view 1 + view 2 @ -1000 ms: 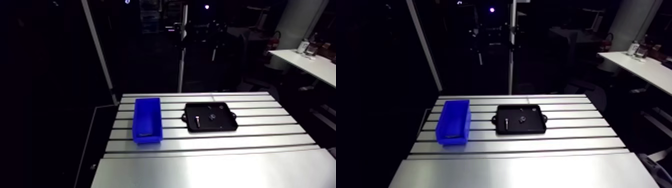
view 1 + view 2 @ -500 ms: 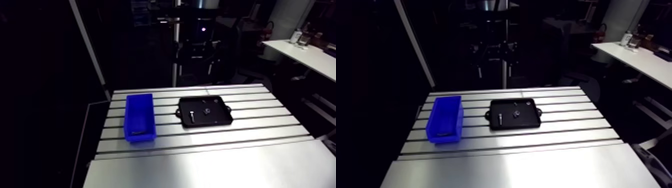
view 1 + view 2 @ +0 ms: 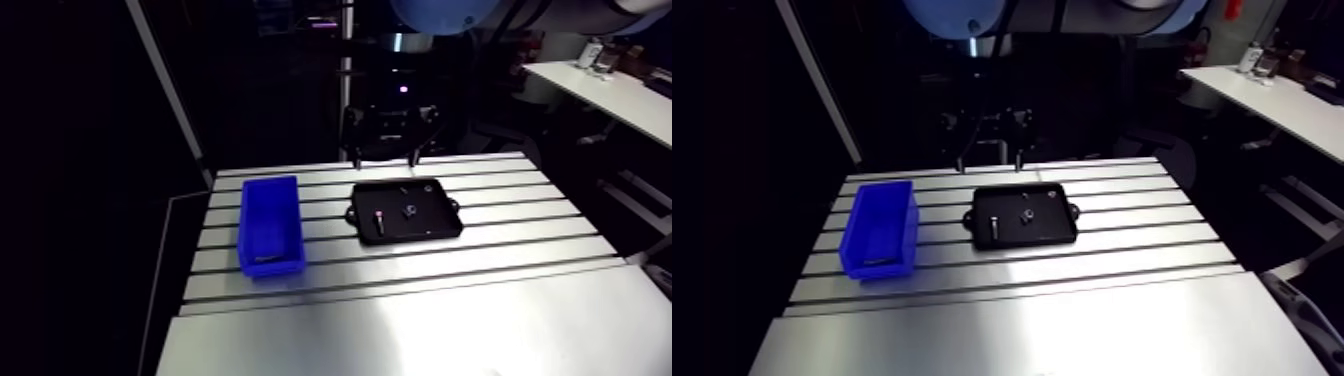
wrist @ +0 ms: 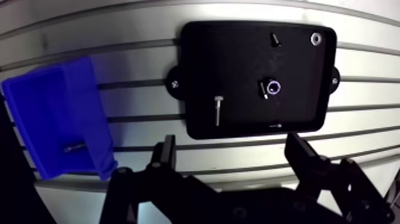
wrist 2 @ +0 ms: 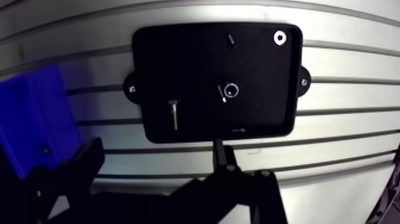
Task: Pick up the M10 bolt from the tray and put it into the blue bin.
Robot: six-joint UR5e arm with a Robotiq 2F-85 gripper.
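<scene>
Tool [image 4: 231,146] released and empty, black tray [image 4: 238,53] with bolt [image 4: 218,111] just ahead, blue bin [image 4: 50,113] beside.

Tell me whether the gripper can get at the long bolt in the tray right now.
Probably yes. The bolt lies flat on the tray floor, apart from the other small parts, with nothing over it. The gripper hangs above, open and empty, so the way down to the bolt looks free.

the rectangular plastic bin [image 3: 272,266] is vivid blue; the flat tabbed tray [image 4: 238,53] is matte black. the aluminium table [image 3: 400,320] is pale silver, striped by dark parallel slots.
</scene>
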